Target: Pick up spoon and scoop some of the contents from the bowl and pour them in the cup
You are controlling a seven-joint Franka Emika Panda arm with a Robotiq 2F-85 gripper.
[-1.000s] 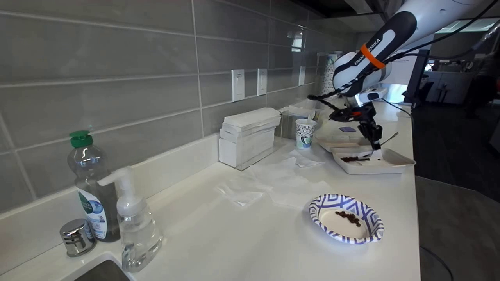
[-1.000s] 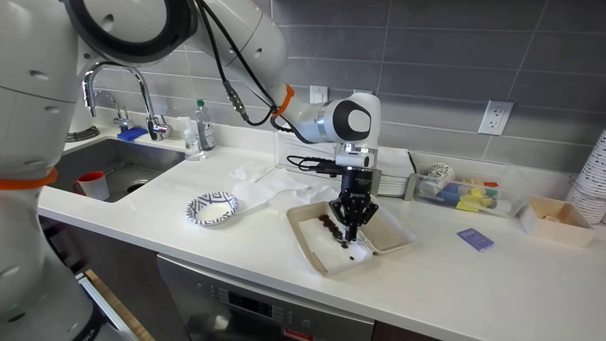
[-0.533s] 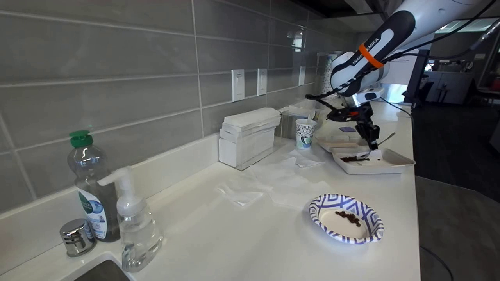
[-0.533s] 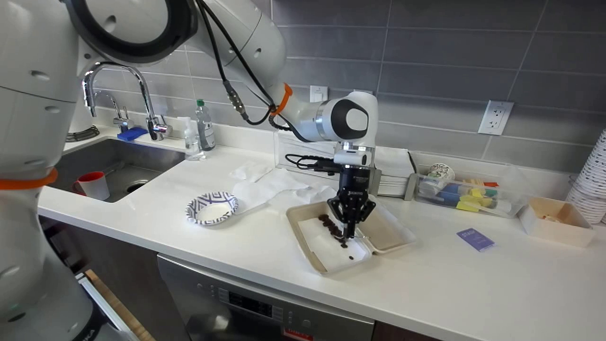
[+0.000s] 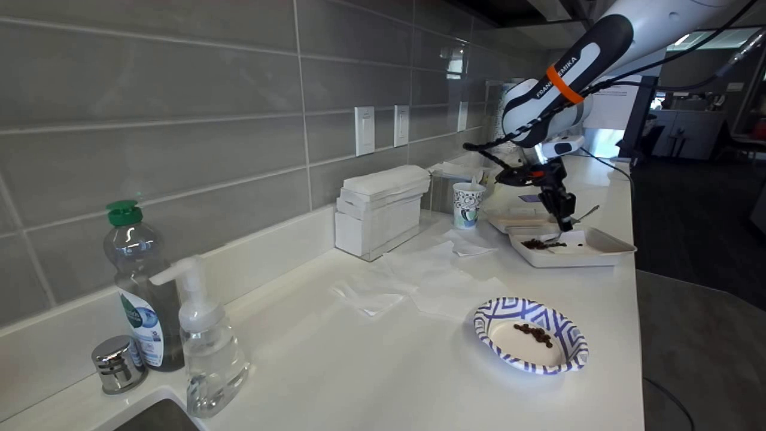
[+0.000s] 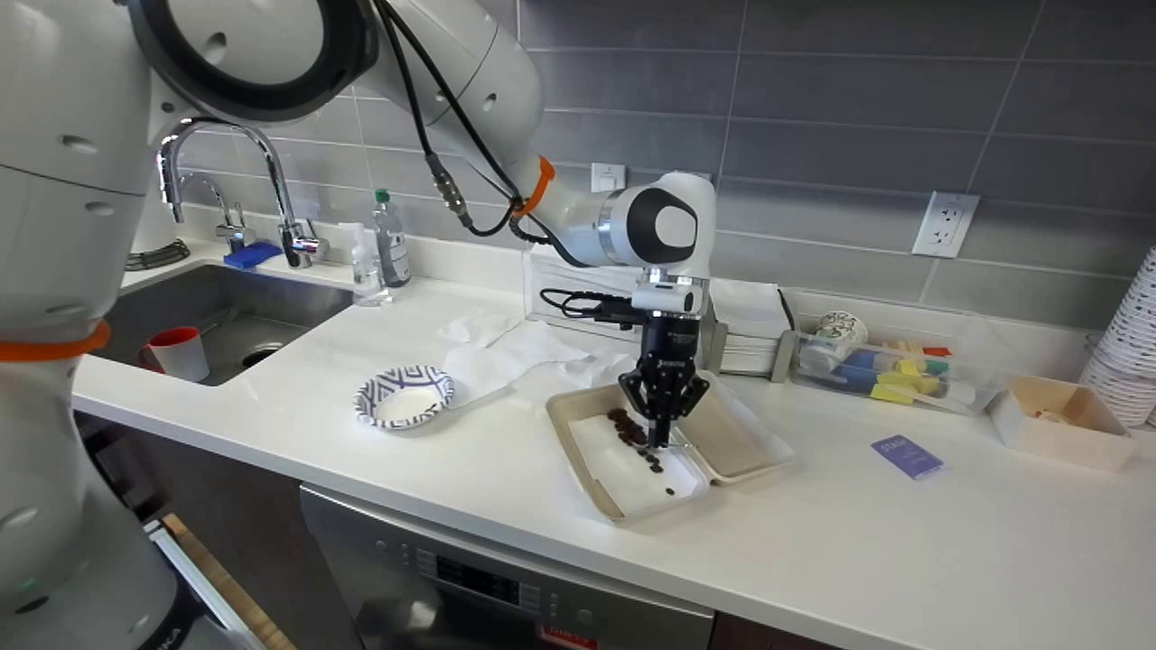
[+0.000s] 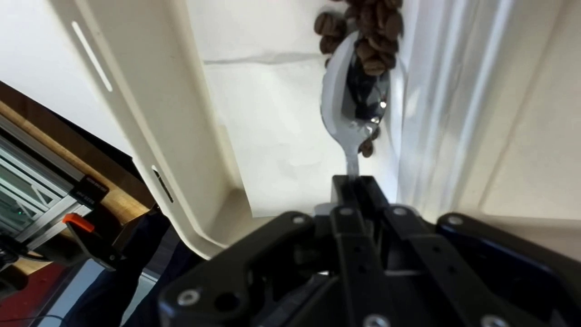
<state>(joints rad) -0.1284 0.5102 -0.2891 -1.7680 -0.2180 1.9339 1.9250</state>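
Observation:
My gripper [image 7: 356, 179] is shut on the handle of the metal spoon [image 7: 334, 93], whose thin handle end [image 5: 589, 212] sticks out beyond the fingers. The spoon's bowl lies low over the paper inside the white square dish [image 5: 568, 260], the bowl of the task. Brown beans [image 7: 376, 25] are piled there, and several overlap the spoon's far end in the wrist view. A few loose ones lie by its neck. The patterned paper cup [image 5: 468, 206] stands upright beyond the dish, by the wall. In an exterior view the fingertips [image 6: 658, 441] partly cover the spoon.
The dish's open lid [image 6: 736, 433] joins its side away from the sink. A blue-and-white plate [image 5: 574, 344] holding a few beans sits nearer the sink [image 6: 244, 311]. Crumpled paper towels [image 5: 434, 284], a napkin holder [image 5: 380, 209] and a clear bin [image 6: 903, 393] line the wall side.
Gripper and spoon have shifted leftward in both exterior views, slightly up in one, bringing the spoon's bowl further into the bean pile. The grip stays shut.

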